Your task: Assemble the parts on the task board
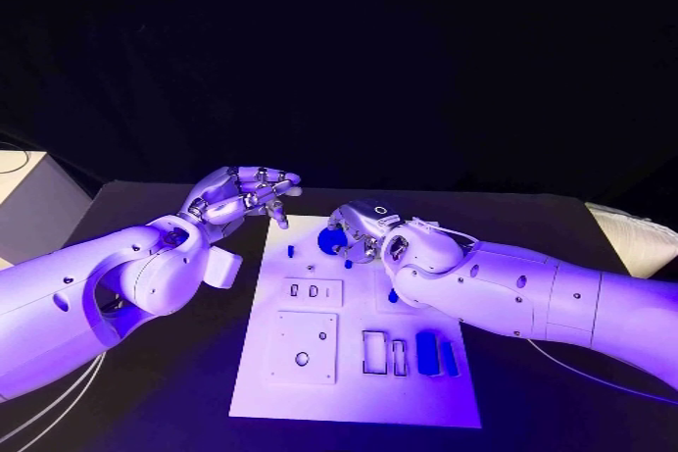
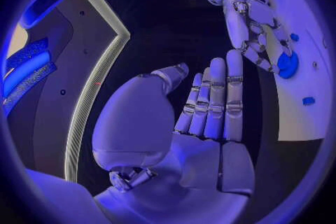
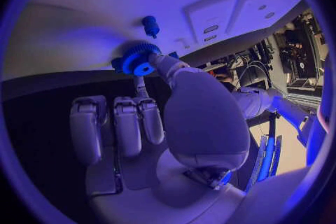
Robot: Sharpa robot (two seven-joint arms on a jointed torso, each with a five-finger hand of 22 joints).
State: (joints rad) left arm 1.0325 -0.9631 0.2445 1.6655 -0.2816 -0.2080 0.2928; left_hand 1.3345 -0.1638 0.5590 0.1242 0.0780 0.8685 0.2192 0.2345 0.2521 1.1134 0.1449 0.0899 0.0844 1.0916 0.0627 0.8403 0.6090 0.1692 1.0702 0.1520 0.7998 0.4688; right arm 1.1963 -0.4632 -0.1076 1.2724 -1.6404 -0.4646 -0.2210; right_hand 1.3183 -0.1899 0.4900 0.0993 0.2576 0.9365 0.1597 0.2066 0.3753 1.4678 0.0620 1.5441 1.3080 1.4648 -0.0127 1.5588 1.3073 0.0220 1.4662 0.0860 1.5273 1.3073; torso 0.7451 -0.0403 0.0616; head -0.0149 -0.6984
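Black table (image 1: 169,413) under dark surroundings carries the white board (image 1: 361,398), which runs lengthwise away from the robot at the middle.

At the board's 12 o'clock end the right hand (image 1: 361,234) is down over the plate, pinching a round blue gear (image 1: 332,240) between its thumb and a finger. The right wrist view shows the toothed gear (image 3: 139,60) held above the board's surface, with the other fingers (image 3: 128,123) laid straight side by side and holding nothing. Just beside the gear, a small blue peg (image 3: 150,26) stands upright on the board.

The left hand (image 1: 243,195) hangs off the board's 11 o'clock corner, above the table, and grips nothing. In the left wrist view its fingers (image 2: 213,101) are stretched out straight and close together, thumb apart from them, palm empty; beyond them the right hand (image 2: 255,31) and the gear (image 2: 287,63) are seen over the board.

Toward 6 o'clock the board holds two raised white blocks (image 1: 306,346) on its 9 o'clock side. On the 3 o'clock side sit two rectangular slots (image 1: 374,352), and right next to them two upright blue bars (image 1: 428,354). A small blue piece (image 1: 393,296) lies near the middle, close under the right forearm.
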